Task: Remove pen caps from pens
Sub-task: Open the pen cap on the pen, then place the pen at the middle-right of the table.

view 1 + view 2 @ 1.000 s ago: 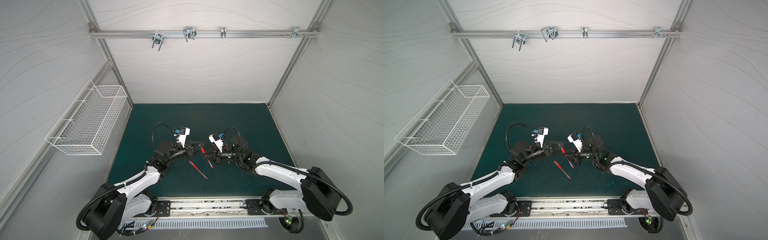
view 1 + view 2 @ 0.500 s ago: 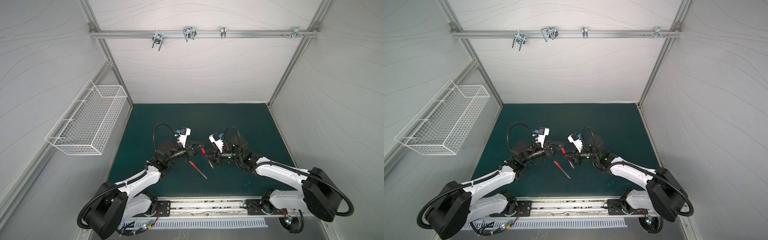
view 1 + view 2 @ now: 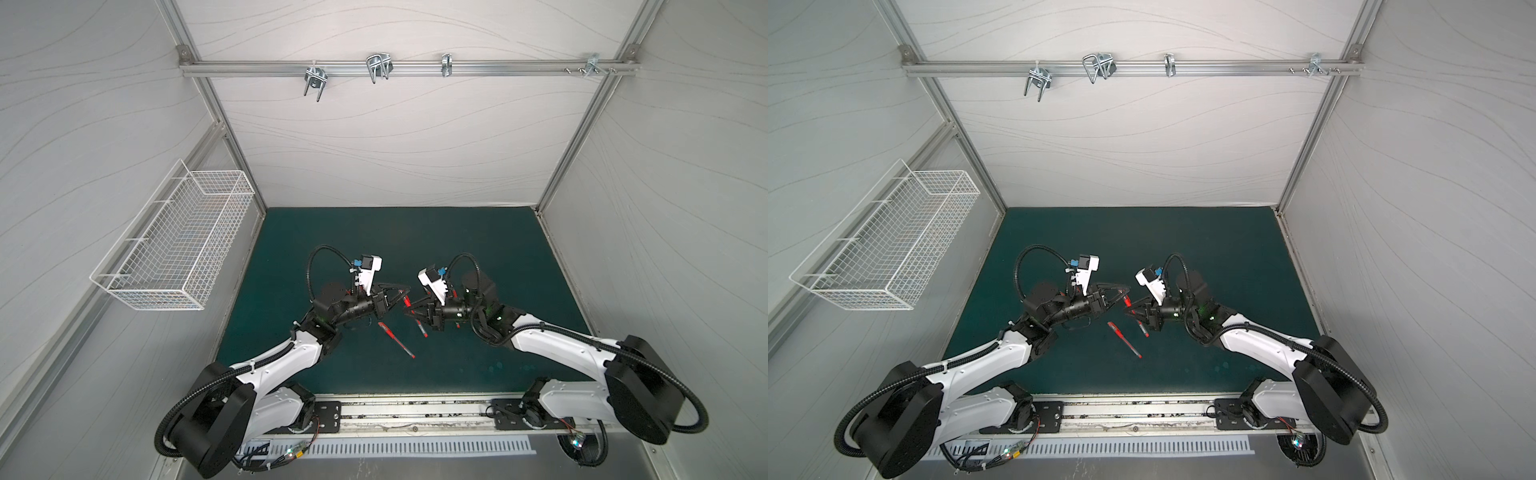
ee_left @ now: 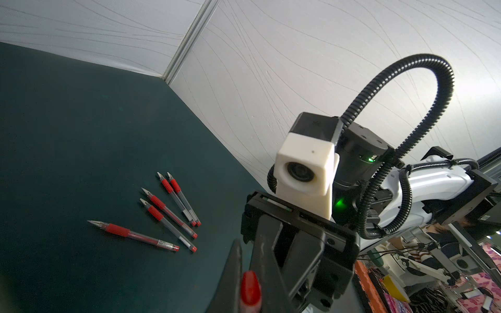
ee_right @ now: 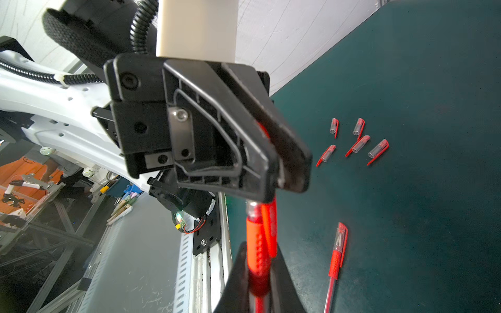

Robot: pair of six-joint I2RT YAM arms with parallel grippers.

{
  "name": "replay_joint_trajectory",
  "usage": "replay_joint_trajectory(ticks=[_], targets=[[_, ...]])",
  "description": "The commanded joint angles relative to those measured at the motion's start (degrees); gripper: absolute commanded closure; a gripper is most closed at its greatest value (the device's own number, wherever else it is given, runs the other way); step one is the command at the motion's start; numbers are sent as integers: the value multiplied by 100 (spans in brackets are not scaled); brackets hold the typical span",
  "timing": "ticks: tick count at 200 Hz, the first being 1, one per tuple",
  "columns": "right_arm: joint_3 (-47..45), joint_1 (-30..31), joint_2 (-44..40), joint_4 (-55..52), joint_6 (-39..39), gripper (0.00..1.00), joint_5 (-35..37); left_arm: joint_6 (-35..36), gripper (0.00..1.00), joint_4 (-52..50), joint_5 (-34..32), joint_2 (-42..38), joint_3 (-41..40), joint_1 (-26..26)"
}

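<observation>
We hold one pen (image 5: 257, 244) between us above the green mat (image 3: 457, 249), its long axis running from one gripper to the other; our left gripper (image 3: 401, 293) is pressed together on the cap (image 4: 250, 288) end, whose rounded red tip pokes out between its fingers in the left wrist view, and our right gripper (image 3: 411, 312) is pressed together on the red grip section of the barrel; the two sets of fingertips nearly touch, so the coming move, as we judge it, is a straight pull apart along that axis, each arm drawing back toward its own side. One capped pen (image 3: 397, 340) lies on the mat just below the grippers, slanting toward the front rail, about equally near both arms; it looks to be the last one with its cap on. Five bare pens (image 4: 168, 214) lie in a loose fan on our right side; five loose caps (image 5: 355, 142) lie clustered on our left. The wire basket (image 3: 178, 245) on the left wall appears empty; nothing of the task lies in any container.
</observation>
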Motion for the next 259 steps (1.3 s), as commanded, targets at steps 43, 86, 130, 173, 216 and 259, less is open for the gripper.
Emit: replay_joint_trajectory(ticks=[43,86,130,173,216,259], targets=[[56,220,-248,-276,-140,100,1049,144,100,-1076,-1326,-462,269,-31],[168,750,-159,-620,-336,100,2479,-9,100,-1501,-1799,-477,379,-33],[258,918,-65,-728,-349,100,2571,-205,100,-1415,-2121,-547,235,26],[225,549,158,-306,35,100,1129,-230,100,-1400,-1962,-531,231,98],[60,-53,676,866,944,100,-459,-246,100,-1191,-1681,-507,179,211],[54,-175,872,1061,1201,100,-621,-440,100,-1041,-1579,-611,46,453]])
